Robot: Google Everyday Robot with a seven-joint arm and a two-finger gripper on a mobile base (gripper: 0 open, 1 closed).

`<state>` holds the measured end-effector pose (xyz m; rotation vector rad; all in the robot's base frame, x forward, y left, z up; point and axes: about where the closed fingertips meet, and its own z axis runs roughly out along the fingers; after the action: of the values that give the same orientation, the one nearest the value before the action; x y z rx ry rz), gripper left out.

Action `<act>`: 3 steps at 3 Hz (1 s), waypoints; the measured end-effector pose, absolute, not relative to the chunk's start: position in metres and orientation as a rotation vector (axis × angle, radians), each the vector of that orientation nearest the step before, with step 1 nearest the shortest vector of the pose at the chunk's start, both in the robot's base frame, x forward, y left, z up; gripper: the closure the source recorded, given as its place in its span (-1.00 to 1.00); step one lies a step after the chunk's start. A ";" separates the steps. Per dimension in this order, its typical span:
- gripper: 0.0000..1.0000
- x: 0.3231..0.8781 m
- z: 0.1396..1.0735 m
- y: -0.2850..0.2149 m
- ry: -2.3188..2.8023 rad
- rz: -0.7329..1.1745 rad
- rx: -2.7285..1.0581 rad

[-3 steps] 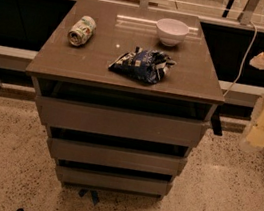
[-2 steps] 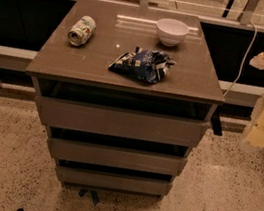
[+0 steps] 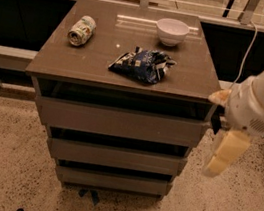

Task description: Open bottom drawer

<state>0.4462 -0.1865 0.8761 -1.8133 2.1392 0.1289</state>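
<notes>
Bottom drawer (image 3: 114, 179) is shut, lowest of three fronts, just above the floor; the gripper is moving down at the right.

On the cabinet top (image 3: 47, 65), a can (image 3: 82, 30) lies on its side at the left, a crumpled blue snack bag (image 3: 141, 64) is in the middle and a white bowl (image 3: 171, 31) stands upright behind it; being on top, they do not block any front. At the right, the gripper (image 3: 221, 159) hangs pointing down beside the upper fronts, apart from them, so I judge it must go lower first. It is open. The task's front is a plain grey-brown long panel without handle, the narrowest-looking one, with a dark gap above it that probably serves for pulling.
</notes>
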 end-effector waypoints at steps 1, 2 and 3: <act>-1.00 0.417 0.803 -0.156 2.023 0.356 -1.776; -1.00 0.403 0.773 -0.155 2.017 0.377 -1.737; -1.00 0.403 0.773 -0.155 2.017 0.377 -1.737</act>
<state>0.4031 -0.1548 0.7726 -1.7370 2.0174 0.3768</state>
